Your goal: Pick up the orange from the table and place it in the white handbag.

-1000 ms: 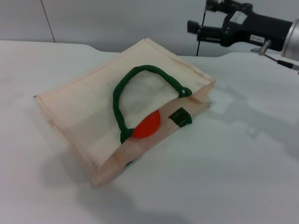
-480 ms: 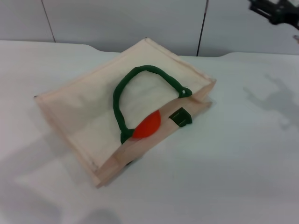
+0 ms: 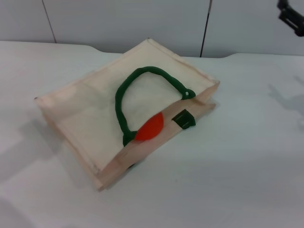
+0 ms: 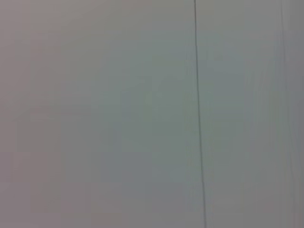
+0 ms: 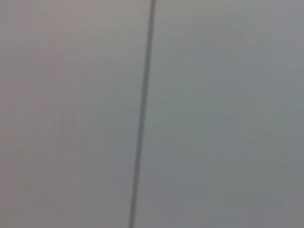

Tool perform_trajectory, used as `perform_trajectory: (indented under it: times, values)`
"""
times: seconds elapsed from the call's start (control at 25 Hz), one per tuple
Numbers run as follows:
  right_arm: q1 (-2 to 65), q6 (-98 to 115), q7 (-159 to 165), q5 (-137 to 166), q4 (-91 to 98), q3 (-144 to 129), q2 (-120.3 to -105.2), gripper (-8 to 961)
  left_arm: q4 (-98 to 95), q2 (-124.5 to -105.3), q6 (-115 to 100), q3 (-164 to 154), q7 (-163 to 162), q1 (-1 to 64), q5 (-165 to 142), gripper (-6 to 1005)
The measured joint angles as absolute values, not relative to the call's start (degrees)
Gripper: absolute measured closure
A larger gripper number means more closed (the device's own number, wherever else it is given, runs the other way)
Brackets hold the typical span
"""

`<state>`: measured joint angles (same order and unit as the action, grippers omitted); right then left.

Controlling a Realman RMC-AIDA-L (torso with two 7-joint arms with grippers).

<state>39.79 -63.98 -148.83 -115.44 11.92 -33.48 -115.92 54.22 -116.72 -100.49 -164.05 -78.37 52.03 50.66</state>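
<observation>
- Orange (image 3: pixel 151 128) sits in the mouth of the white handbag (image 3: pixel 90 111), tucked under the upper cloth edge, partly showing between the green handle base and the small green tab (image 3: pixel 183 119).
- Handbag lies flat on the white worktop (image 3: pixel 247 156), opening facing the right front, one green loop handle (image 3: pixel 124 92) resting on top of it.
- Progress, my read: pick and place look done. Orange is off the bare worktop and inside the bag opening. It is only at the mouth, not deep in, so it could roll back out if the bag gets bumped.
- Right end effector (image 3: pixel 291 16): only a dark piece shows at the upper right edge of the head view, raised, well apart from bag and orange. Nothing seen in it; can't tell how far open it is.
- Left end effector: not in the head view.
- Both wrist views show only a plain grey wall with a dark seam (image 5: pixel 142 114), no bag, no orange.
- What's left, as a guess: nothing but parking the arms.
</observation>
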Motion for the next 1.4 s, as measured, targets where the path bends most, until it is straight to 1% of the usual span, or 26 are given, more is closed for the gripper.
perform_trajectory:
  times: [0.16,0.32,0.48,0.52,0.68,0.76,0.88,1.0,1.16,1.28,1.4]
  values:
    - [38.8,-64.8,-154.1,-120.3,9.1,-32.5,-115.93,56,45.8,-116.93,-94.5,-164.0,-68.5,49.9,51.0,102]
    - [38.6,-64.4,-154.3,-121.0,8.6,-32.1,-115.93,57,42.1,-117.1,-87.6,-163.9,-64.4,49.4,50.5,103]
    - [38.6,-64.2,-154.0,-121.1,8.6,-32.0,-115.93,56,41.3,-117.1,-85.6,-163.9,-64.4,50.4,48.4,105]
    - [38.6,-64.0,-154.0,-121.1,8.6,-32.0,-115.93,56,41.2,-117.07,-84.5,-163.9,-65.7,51.9,47.0,105]
    - [38.7,-62.9,-154.0,-121.1,8.6,-32.0,-115.8,56,40.8,-117.22,-82.1,-163.8,-62.5,54.5,46.5,107]
    - [39.1,-61.9,-154.0,-121.1,8.6,-32.0,-115.81,57,38.0,-117.45,-81.3,-163.5,-58.0,53.8,49.2,108]
    - [39.3,-61.3,-154.0,-121.0,8.6,-32.1,-115.9,57,32.7,-117.14,-80.7,-163.6,-53.7,51.7,53.5,109]
    - [39.1,-61.3,-154.0,-120.9,8.6,-32.1,-115.94,56,31.6,-116.92,-79.5,-163.8,-53.7,51.6,52.6,110]
    - [38.9,-61.3,-153.9,-121.1,8.6,-32.0,-115.89,56,36.7,-115.86,-79.6,-164.1,-64.7,56.2,44.4,112]
    - [38.9,-61.2,-153.9,-121.1,8.6,-32.0,-115.79,57,42.5,-116.18,-80.1,-164.1,-70.2,59.5,41.0,113]
    - [39.1,-61.2,-153.9,-121.1,8.6,-32.0,-115.78,57,43.1,-117.15,-80.7,-163.7,-66.8,60.0,43.9,115]
